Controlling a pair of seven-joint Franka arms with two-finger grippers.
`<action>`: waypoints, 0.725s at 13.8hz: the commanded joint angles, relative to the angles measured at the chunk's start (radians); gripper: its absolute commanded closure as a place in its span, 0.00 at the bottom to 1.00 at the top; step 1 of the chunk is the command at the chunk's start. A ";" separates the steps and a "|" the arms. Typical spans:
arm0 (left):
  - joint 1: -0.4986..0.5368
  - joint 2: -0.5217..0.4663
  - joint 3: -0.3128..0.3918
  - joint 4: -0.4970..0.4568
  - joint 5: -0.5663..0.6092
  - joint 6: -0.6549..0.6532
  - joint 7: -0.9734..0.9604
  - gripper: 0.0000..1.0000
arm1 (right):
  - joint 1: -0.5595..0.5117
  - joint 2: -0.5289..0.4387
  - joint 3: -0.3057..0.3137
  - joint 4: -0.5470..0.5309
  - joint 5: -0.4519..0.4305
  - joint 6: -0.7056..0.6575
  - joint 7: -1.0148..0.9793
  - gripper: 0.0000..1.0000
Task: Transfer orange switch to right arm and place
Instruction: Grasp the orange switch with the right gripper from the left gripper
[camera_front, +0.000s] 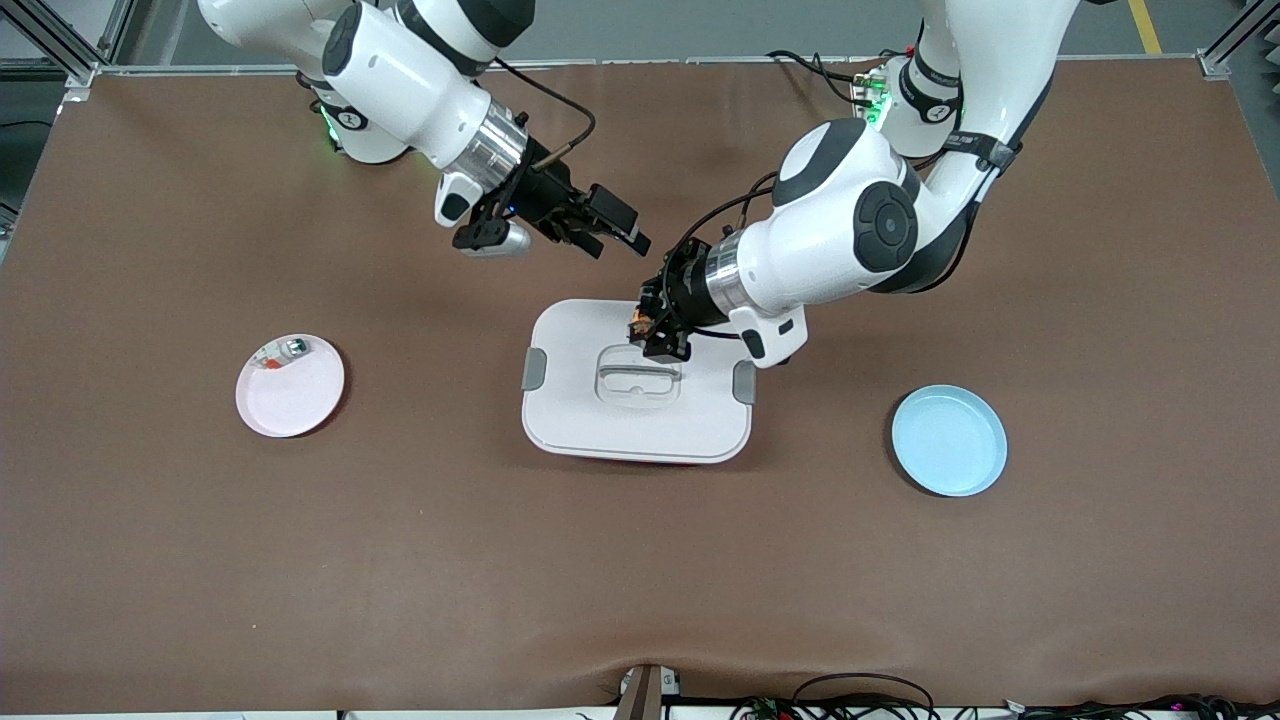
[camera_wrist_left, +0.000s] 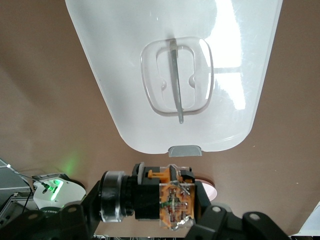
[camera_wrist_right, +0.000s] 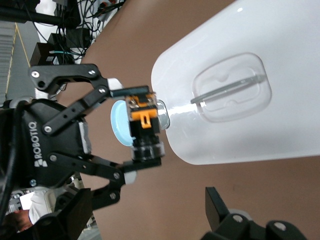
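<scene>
**Switch held over the white lid, second gripper close by**

The pink plate (camera_front: 290, 386) sits toward the right arm's end of the table, with a small pale clear and orange-red piece (camera_front: 283, 351) on its rim area. Above and beside it, the right arm (camera_front: 400, 75) reaches out from its base and slopes down toward the table's middle. Its wrist is tilted, and the right gripper (camera_front: 600, 232) hangs over bare table just off the white lid (camera_front: 636, 382). Its fingers are spread apart and hold nothing.

The left arm (camera_front: 850, 225) bends at the elbow and points its wrist toward the right arm. The left gripper (camera_front: 652, 325) hangs over the lid's edge, near the lid's recessed handle (camera_front: 640, 377). Its fingers are closed on the orange switch (camera_wrist_right: 145, 127), which sits clamped between them, its orange band showing. In the right wrist view the word ROBOTIQ reads on the left gripper's body.

The blue plate (camera_front: 949, 440) lies toward the left arm's end.
</scene>
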 joint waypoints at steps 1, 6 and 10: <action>-0.017 0.009 0.000 0.024 -0.017 0.010 -0.017 1.00 | -0.067 0.051 -0.004 0.067 0.023 -0.054 -0.169 0.00; -0.035 0.008 0.000 0.025 -0.016 0.018 -0.014 1.00 | -0.143 0.078 -0.004 0.112 0.035 -0.139 -0.234 0.00; -0.043 0.008 0.000 0.025 -0.017 0.046 -0.017 1.00 | -0.126 0.104 -0.003 0.110 0.113 -0.131 -0.186 0.00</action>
